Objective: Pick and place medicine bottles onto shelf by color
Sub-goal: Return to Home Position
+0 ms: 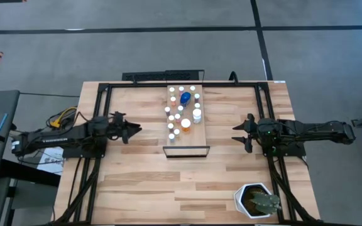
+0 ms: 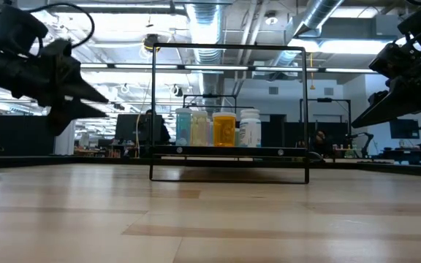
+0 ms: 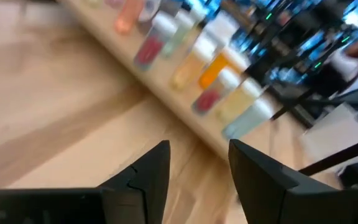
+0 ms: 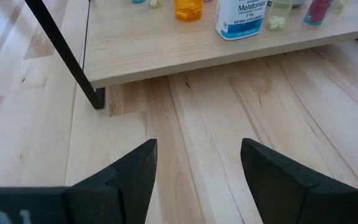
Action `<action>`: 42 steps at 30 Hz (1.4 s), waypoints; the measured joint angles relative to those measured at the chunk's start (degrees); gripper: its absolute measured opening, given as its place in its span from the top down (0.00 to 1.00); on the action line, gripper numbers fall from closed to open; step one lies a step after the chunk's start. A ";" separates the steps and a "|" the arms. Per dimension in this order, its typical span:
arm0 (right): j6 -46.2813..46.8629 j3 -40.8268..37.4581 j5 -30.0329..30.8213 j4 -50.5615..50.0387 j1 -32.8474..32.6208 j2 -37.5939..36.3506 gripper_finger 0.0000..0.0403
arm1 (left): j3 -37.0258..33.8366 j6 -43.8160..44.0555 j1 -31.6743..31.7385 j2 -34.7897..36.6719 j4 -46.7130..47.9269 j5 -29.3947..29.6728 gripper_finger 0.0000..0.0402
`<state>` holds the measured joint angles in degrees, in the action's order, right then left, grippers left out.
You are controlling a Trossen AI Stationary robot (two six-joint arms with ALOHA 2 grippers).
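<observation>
The shelf (image 1: 187, 139), a long light-wood board in a black wire frame, stands at the table's middle on short black legs (image 4: 98, 96). Several small white-capped bottles (image 1: 182, 107) stand upright on its far part, among them a blue one (image 1: 185, 98), an orange one (image 4: 188, 9) and a white one labelled Melatonin (image 4: 241, 18). My left gripper (image 1: 134, 130) is open and empty, left of the shelf above the table, pointing at the bottles (image 3: 216, 74). My right gripper (image 1: 236, 133) is open and empty, right of the shelf, pointing at it.
A white hexagonal plant pot (image 1: 256, 201) stands at the near right. Black frame rails (image 1: 266, 113) run along the table behind each arm. A tall black wire frame (image 2: 229, 47) rises over the shelf. Bare tabletop (image 1: 168, 188) lies nearer than the shelf.
</observation>
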<state>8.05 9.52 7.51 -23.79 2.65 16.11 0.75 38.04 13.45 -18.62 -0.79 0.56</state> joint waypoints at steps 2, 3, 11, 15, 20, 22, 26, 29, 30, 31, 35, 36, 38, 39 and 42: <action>0.00 0.00 0.00 0.00 0.00 0.00 0.37 | 0.00 0.04 0.00 1.93 -0.35 0.22 0.62; 0.00 0.00 0.00 -0.02 -0.01 -0.01 0.37 | 0.00 0.04 0.00 3.08 -0.03 0.18 0.62; 0.00 0.00 0.00 -0.02 -0.01 -0.01 0.37 | 0.00 -0.19 0.00 13.53 -0.03 0.18 0.62; 0.00 0.00 0.00 -0.08 0.01 -0.48 0.37 | 0.01 -0.16 0.00 17.58 -0.03 0.19 0.62; 0.00 0.00 -0.02 -1.37 0.32 -5.60 0.37 | 0.01 -0.16 0.00 18.43 -0.03 0.21 0.62; 0.00 0.00 0.00 -1.95 1.10 -8.47 0.37 | 0.01 -0.16 0.00 18.33 -0.05 0.19 0.62; -0.01 0.00 -0.01 -2.62 3.43 -14.28 0.37 | 0.01 -0.16 0.00 18.33 -0.04 0.22 0.62; 0.00 0.11 0.00 -1.91 5.63 -15.97 0.37 | -0.01 -0.13 0.00 18.33 -0.05 0.22 0.62; 0.00 0.09 0.02 -2.40 6.32 -16.03 0.37 | -0.01 -0.13 0.00 18.39 -0.03 0.20 0.62; 0.00 0.09 0.02 -2.51 6.92 -16.02 0.37 | 0.01 -0.13 0.00 18.39 -0.03 0.22 0.62; 0.00 -0.26 -0.04 -3.42 10.10 -15.99 0.37 | 0.00 -0.13 0.00 18.39 -0.03 0.19 0.62; 0.02 -0.33 -0.04 -3.63 11.18 -15.99 0.37 | 0.00 -0.13 0.00 18.39 -0.03 0.22 0.62; 0.00 -0.33 -0.04 -3.69 13.55 -16.01 0.37 | 0.01 -0.13 0.02 18.39 -0.05 0.22 0.62; 0.00 -0.33 -0.04 -3.80 14.95 -16.01 0.37 | 0.01 -0.13 0.09 18.39 -0.03 0.21 0.62; 0.00 -0.33 -0.04 -3.92 19.69 -15.99 0.37 | 0.00 -0.13 0.43 18.39 -0.03 0.22 0.62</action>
<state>8.05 9.19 7.46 -27.71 22.33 0.12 0.74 37.91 13.88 -0.23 -0.82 0.78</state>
